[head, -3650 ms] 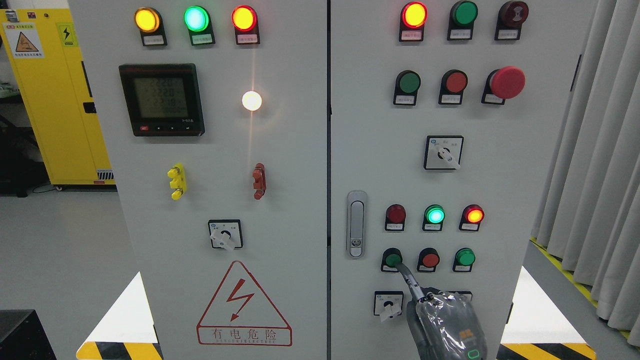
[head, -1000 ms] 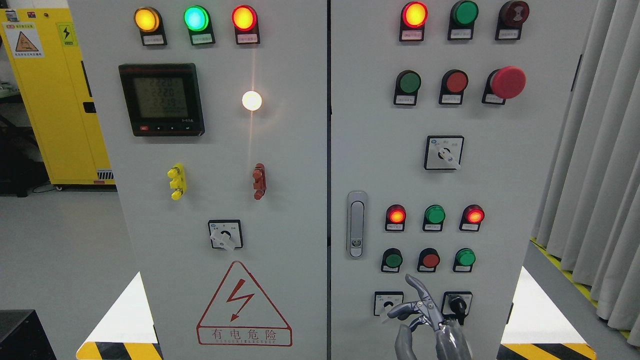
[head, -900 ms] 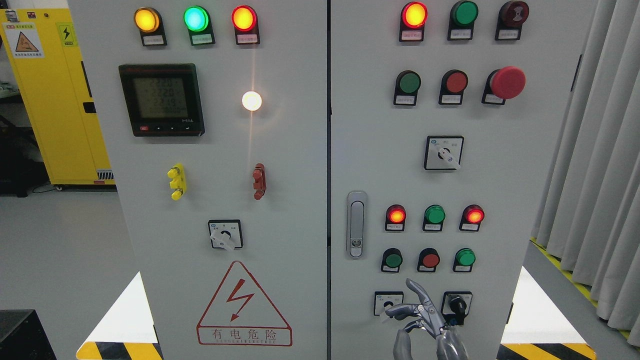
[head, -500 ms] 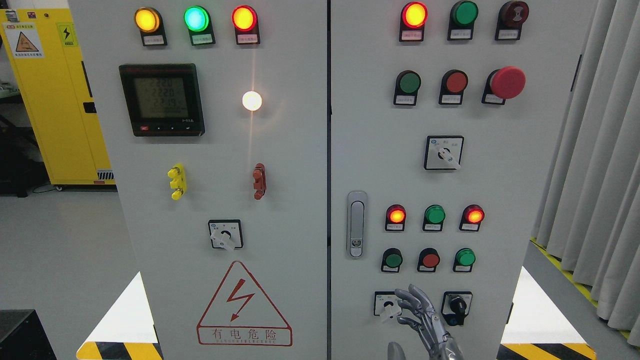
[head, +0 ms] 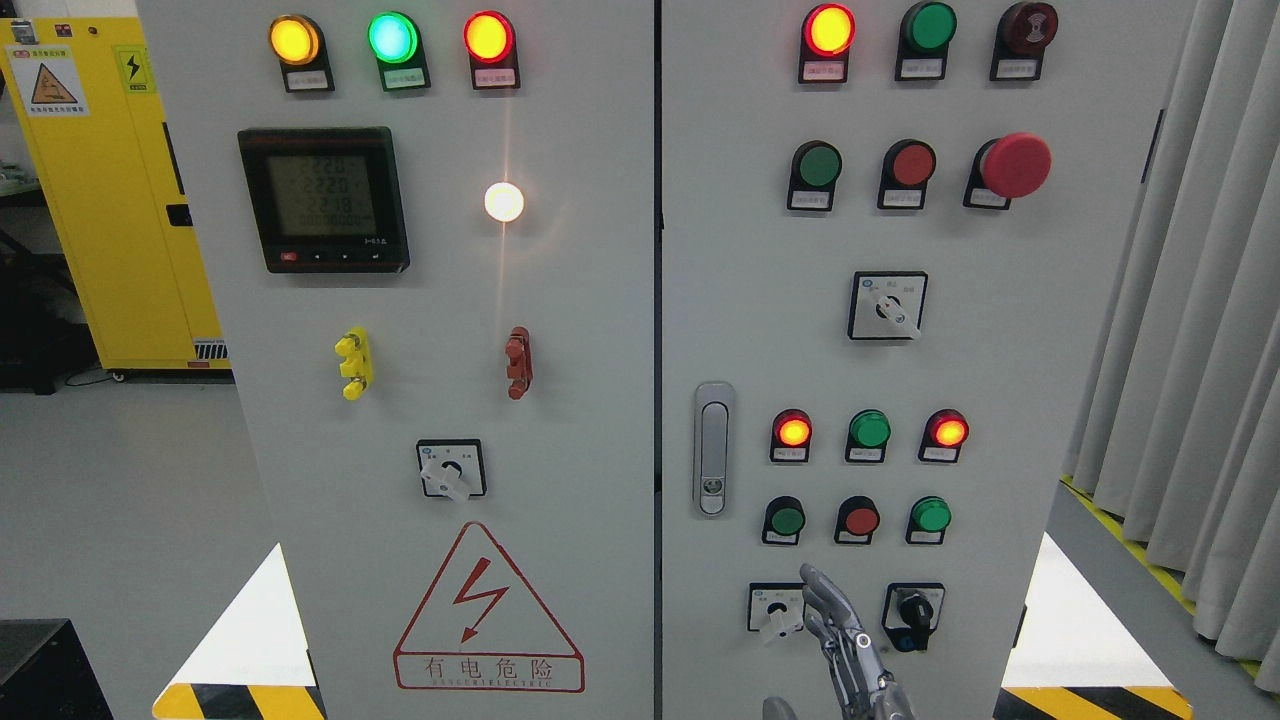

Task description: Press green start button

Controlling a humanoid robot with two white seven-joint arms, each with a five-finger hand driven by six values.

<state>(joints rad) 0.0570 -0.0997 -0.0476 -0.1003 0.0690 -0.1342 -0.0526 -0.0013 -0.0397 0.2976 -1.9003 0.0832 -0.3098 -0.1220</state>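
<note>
The green start button [head: 787,520] sits at the left end of the lower row of three buttons on the right cabinet door [head: 1000,350]. My right hand [head: 826,605] comes up from the bottom edge just below that row. Its fingers [head: 812,580] are stretched out side by side and hold nothing. The fingertips stop a short way below and to the right of the green button, without touching it. Above the buttons, the left red lamp [head: 792,431] and right red lamp [head: 947,431] glow, while the green lamp [head: 869,430] between them is dark.
A red button [head: 859,519] and a second green button [head: 930,514] share the row. Two rotary switches [head: 776,608] [head: 913,608] flank my hand. A door latch [head: 712,448] is left of the lamps. A grey curtain [head: 1190,330] hangs at the right.
3.6 s ago my right forefinger was on the green button. The hand has since dropped away and its fingers have straightened. The green lamp went dark and the left red lamp lit.
</note>
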